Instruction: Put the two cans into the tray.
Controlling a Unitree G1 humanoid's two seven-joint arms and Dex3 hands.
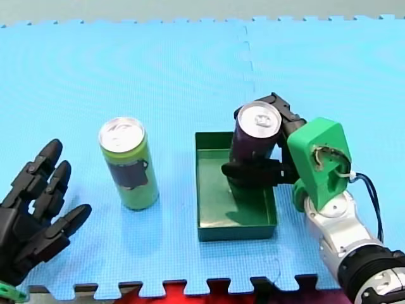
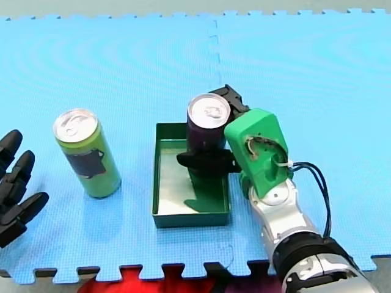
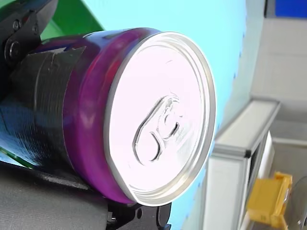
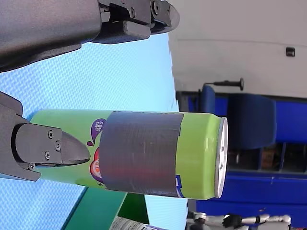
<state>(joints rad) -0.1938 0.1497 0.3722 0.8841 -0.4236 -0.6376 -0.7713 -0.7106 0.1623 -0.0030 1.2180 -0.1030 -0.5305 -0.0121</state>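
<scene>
right hand (image 1: 297,158) was clamped on purple can (image 1: 253,136), upright inside far-right corner of green tray (image 1: 209,190). first wrist view gave its pull tab (image 3: 156,129) and black tape (image 3: 43,96). green can (image 1: 130,168) stood on mat (image 1: 126,76) left of the tray; left hand (image 1: 35,215) empty, uncurled, near-left corner

The right arm (image 1: 345,244) comes in over the front edge of the mat (image 1: 158,76) near its right corner, the right hand (image 1: 288,158) closed with black fingers (image 1: 253,171) around the upright purple can (image 1: 252,136), while the left hand (image 1: 38,209) is at the mat's front left corner, holding nothing.
</scene>
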